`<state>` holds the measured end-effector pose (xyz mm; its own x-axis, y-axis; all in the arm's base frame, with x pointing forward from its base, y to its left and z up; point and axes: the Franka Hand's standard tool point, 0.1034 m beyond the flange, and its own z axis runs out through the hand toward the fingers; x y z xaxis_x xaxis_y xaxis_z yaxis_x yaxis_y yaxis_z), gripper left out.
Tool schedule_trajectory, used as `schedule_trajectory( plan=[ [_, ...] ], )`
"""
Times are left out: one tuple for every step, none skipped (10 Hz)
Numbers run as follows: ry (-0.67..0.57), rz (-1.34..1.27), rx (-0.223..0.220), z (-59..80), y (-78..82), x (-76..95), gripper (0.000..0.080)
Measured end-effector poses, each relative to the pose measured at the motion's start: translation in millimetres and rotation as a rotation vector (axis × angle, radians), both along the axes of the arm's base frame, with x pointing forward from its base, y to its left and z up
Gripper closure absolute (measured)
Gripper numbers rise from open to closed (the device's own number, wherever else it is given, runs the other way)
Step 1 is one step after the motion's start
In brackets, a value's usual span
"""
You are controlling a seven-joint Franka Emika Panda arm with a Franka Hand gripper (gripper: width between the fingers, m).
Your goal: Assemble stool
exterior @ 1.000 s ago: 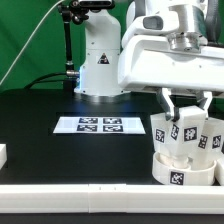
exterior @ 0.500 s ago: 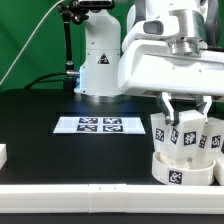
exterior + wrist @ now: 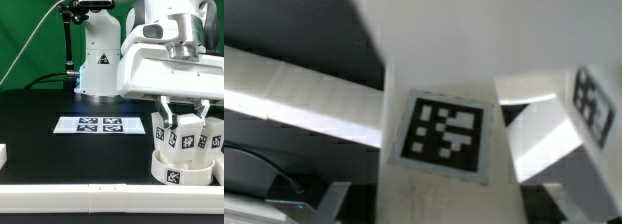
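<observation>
Item: stool seat (image 3: 180,172), white disc w/ b&w square tag, table (image 3: 60,150) front, exterior view's right. Legs upright on it. Gripper (image 3: 187,124) clamped on middle leg (image 3: 187,138). No legible text.

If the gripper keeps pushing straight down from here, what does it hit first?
Likely the round seat: the gripper, pointing down, is shut on a leg standing on it. Contact depth is unclear.
</observation>
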<state>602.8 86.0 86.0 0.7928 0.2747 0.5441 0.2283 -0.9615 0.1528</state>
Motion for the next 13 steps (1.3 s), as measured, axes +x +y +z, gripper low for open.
schedule_trajectory(
  plan=[
    [0.002,0.003,-0.005,-2.4,-1.1,-0.6,0.0472],
    [0.002,0.004,-0.005,-2.5,-1.0,-0.7,0.0472],
    [0.001,0.004,-0.005,-2.5,-1.0,-0.6,0.0472],
    [0.001,0.004,-0.005,-2.5,-1.0,-0.6,0.0472],
    [0.002,0.004,-0.005,-2.5,-1.1,-0.6,0.0472],
    [0.008,0.004,-0.006,-3.6,-1.3,-1.3,0.0472],
    [0.009,0.000,-0.005,-3.8,-1.8,-1.4,0.0363],
    [0.010,-0.008,-0.002,-3.1,-2.3,-1.4,0.0235],
    [0.024,-0.019,0.006,2.6,-1.2,-1.1,0.0235],
    [0.029,-0.024,0.011,10.7,-1.9,0.5,0.0168],
    [0.037,-0.030,0.014,16.1,-4.0,1.5,0.0153],
    [0.054,-0.033,0.015,21.6,-6.7,2.0,0.0153],
    [0.062,-0.034,0.017,28.8,-8.3,3.0,0.0151]
  ],
)
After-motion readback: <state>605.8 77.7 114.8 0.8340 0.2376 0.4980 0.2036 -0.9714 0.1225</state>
